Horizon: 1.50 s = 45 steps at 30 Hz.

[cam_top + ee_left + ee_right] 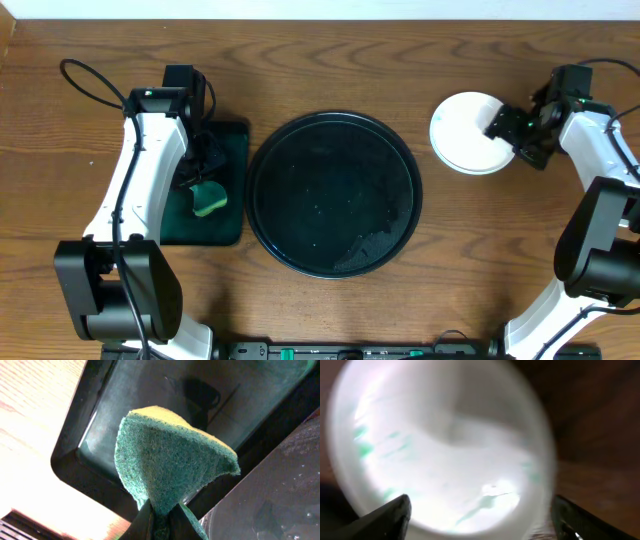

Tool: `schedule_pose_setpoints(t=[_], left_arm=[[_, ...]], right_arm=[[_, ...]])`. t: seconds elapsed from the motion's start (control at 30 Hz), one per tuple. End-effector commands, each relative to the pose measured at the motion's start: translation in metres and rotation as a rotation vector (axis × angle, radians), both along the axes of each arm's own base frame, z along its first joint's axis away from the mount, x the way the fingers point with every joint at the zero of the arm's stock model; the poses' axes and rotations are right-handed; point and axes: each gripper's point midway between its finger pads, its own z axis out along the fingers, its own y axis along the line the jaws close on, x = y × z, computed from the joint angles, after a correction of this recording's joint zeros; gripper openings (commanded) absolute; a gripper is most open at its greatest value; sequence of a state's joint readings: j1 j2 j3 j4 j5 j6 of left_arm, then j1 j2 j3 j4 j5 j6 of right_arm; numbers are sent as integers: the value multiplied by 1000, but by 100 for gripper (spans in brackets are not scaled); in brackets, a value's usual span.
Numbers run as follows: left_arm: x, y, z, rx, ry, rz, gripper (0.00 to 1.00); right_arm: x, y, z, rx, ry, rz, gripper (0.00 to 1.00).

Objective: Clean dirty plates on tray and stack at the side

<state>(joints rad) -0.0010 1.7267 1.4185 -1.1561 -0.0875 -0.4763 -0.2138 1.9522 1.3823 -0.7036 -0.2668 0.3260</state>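
Though plates [445,445] blur, perhaps green-streaked, bottom cropped.

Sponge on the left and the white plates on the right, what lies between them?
The overhead view shows the round black tray between the sponge and the plates, with strips of bare wood table beside it.
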Motion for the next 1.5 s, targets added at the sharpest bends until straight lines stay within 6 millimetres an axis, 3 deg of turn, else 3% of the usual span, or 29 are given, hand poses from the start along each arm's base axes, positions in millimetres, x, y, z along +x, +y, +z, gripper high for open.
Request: schedule_pose_setpoints(t=[0.0,0.17,0.3,0.47,0.63,0.67,0.7,0.83,0.87,0.97,1.0,1.23,1.47], left_arm=[[0,10,-1,36,3,-14,7],[7,21,-5,37,-14,13,7],[8,30,-19,35,19,37,8],[11,31,-43,21,78,0,9],[17,31,-55,20,83,-7,11],[20,31,-55,21,75,-19,14],[23,32,-56,22,65,-30,23],[28,32,-56,24,45,-43,70],[29,32,-56,24,43,-43,77],[28,32,-55,24,44,-47,81],[28,32,-54,22,45,-52,81],[32,13,-22,-47,-41,-120,81],[28,-21,54,-16,-246,-325,82]], right_arm=[[10,40,54,93,-156,169,79],[-8,77,107,43,-244,315,79],[-31,109,137,-23,-279,423,83],[-53,149,158,-80,-316,531,84],[-71,179,164,-70,-320,618,84],[-74,183,163,-67,-313,629,84],[-77,186,162,-67,-305,643,84],[-90,196,157,-95,-280,719,87],[-93,198,155,-108,-271,727,87],[-98,199,152,-145,-250,741,92],[-99,199,151,-154,-247,743,99],[-100,193,164,-212,-287,729,99],[-95,164,184,-410,-341,650,99]])
